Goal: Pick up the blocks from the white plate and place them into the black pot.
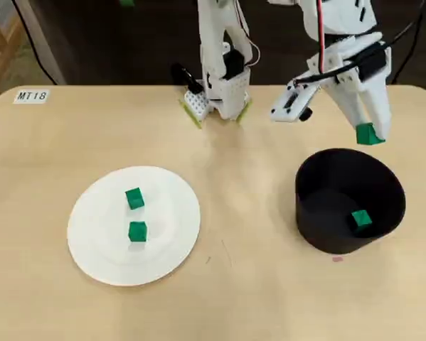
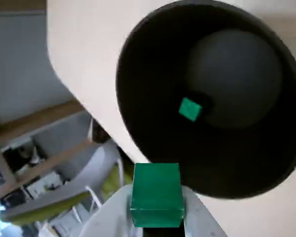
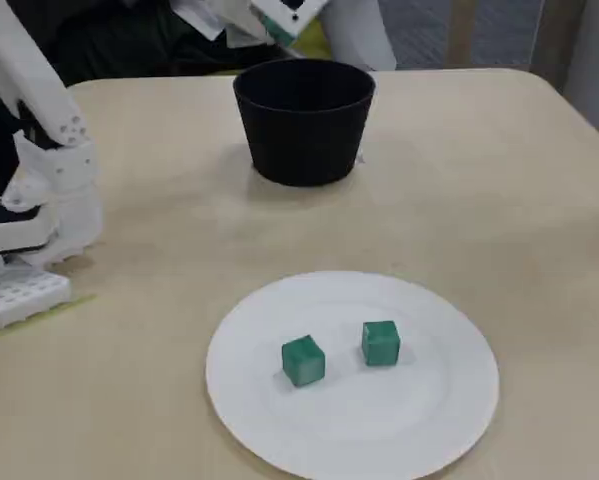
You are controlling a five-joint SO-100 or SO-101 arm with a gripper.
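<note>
Even, soft indoor light; desk bright, no harsh glare. Faint shadows beside the pot and under the plate. Wrist view soft: near block blurred, background out of focus. Pot interior dark.

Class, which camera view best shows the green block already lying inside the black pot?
The wrist view: it looks at a slant into the black pot, so the block inside is unobstructed. The overhead view also shows it, smaller, near the wall. The fixed view sees only the pot's outside, hiding that block.
</note>
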